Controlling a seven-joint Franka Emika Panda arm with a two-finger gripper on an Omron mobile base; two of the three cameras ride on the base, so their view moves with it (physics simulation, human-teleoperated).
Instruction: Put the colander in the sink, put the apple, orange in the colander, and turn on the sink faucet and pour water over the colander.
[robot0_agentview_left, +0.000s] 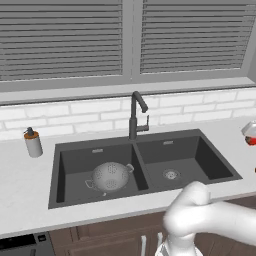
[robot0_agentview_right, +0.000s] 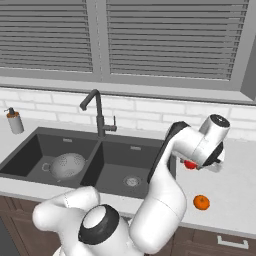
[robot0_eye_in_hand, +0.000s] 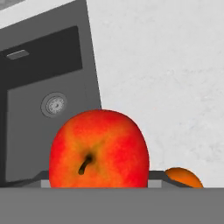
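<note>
Left to right: the small silvery perforated metal colander (robot0_agentview_left: 110, 177) already sits in the left basin of the dark grey double-basin sink (robot0_agentview_left: 210, 150), so it's ready to receive fruit. The slim dark bent-spout faucet (robot0_agentview_left: 136, 114) stands behind the divider, no stream running. The glossy red apple (robot0_eye_in_hand: 99, 150) sits right at the two-finger gripper (robot0_agentview_right: 191, 164), above the counter right of the sink (looks gripped for transfer, but finger contact is hidden; can't tell). The small round orange (robot0_agentview_right: 201, 202) waits on the pale counter (robot0_agentview_right: 235, 200), next in line.
</note>
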